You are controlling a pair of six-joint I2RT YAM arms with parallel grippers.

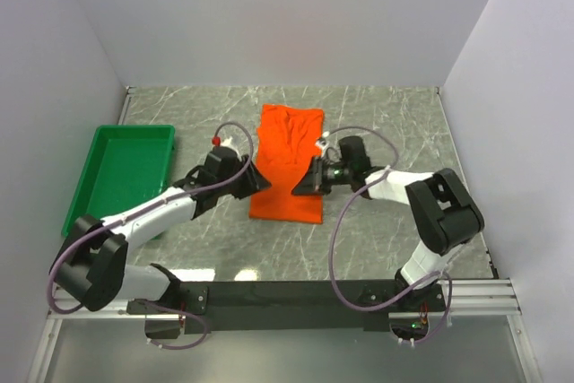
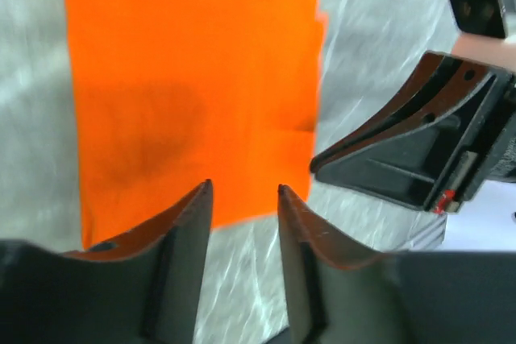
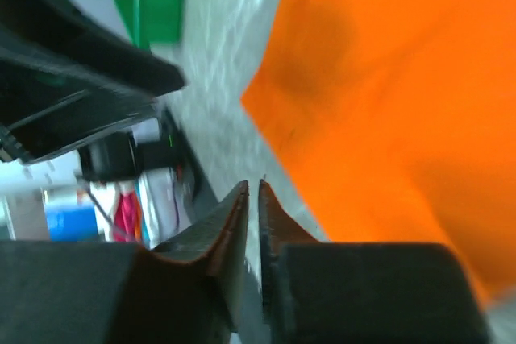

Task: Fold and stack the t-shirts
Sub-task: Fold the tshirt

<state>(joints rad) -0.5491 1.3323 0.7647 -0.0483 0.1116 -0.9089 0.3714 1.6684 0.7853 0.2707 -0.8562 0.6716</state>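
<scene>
Top external view: an orange t-shirt (image 1: 289, 163), folded into a long wrinkled strip, lies flat on a grey marbled table (image 1: 395, 132), directly between the two tools. The left gripper (image 1: 256, 181) sits at the strip's left edge, toward its near end. The right gripper (image 1: 300, 187) faces it from the strip's right edge, tips over the cloth border. A green tray (image 1: 134, 128) lies behind the left gripper, on its outer side, against the left wall. Bare tabletop stretches behind and beyond the right gripper as far as the right wall. More bare table lies between the strip's near edge and the arm bases.

Left wrist view: the fingers (image 2: 193, 215) stand spread, with a clear gap and nothing pinched. The shirt's straight edge runs just past the fingertips, and the right tool's black wedge is close by above the marble.

Right wrist view, blurred: the fingers (image 3: 230, 215) are nearly pressed together, only a thin slit between them, no cloth seen inside. One corner of the shirt lies just ahead and to one side. Small blue and pink shapes nearby are too blurred to read.
</scene>
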